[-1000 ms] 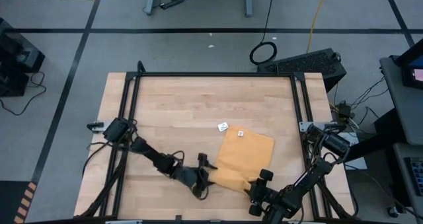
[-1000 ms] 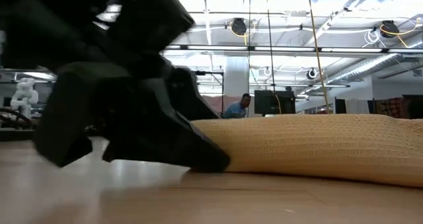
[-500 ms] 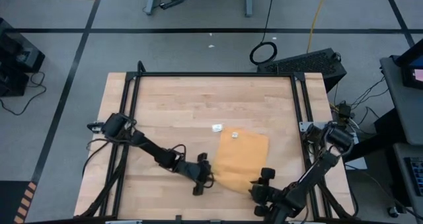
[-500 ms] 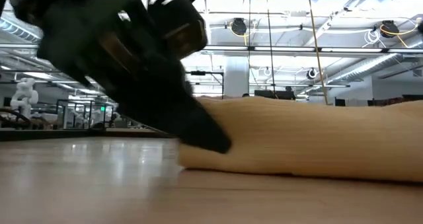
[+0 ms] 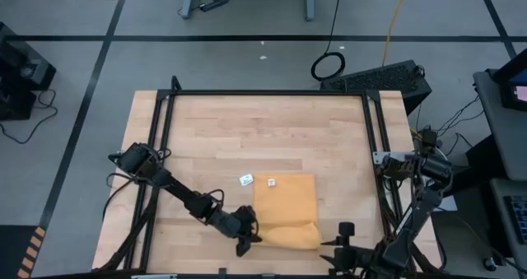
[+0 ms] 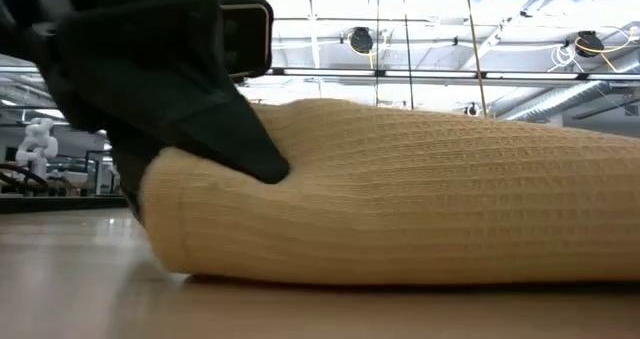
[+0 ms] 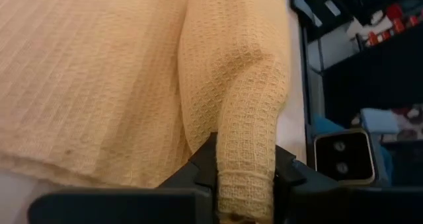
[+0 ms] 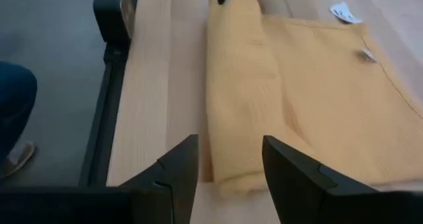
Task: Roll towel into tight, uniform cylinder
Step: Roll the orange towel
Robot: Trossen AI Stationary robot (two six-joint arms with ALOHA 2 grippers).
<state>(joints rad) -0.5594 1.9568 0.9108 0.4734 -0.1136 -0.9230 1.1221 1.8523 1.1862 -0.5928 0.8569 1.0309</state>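
The mustard-yellow towel (image 5: 286, 206) lies flat on the wooden table, its small white label (image 5: 272, 181) at the far edge. Its near edge is turned over into a thick roll (image 5: 284, 239) that rests on the table and bulges large in the low view (image 6: 400, 199). My left gripper (image 5: 249, 236) is at the roll's left end and is shut on it. My right gripper (image 5: 339, 244) stands open just off the roll's right end (image 8: 228, 174), above the table and touching nothing. My left gripper pinches the left end of the rolled near edge (image 7: 248, 145) between its two fingers (image 7: 201, 164), several layers of cloth folded together. It comes in slanting down from the table's left, along the roll. The pinched end is raised a little, and the towel beyond it lies on the table.
A small white scrap (image 5: 246, 179) lies on the wood left of the label. Black frame rails (image 5: 161, 147) run along the table's left, far and right sides. A person's blue trouser leg and shoe (image 8: 13, 118) show on the floor off the table's edge.
The towel has slid toward the table's left and turned square, and its near edge now stands thicker. My left gripper has taken hold of the roll's left end, rolled its wrist and risen slightly. My right gripper has drawn back up and toward the table's right, off the towel.
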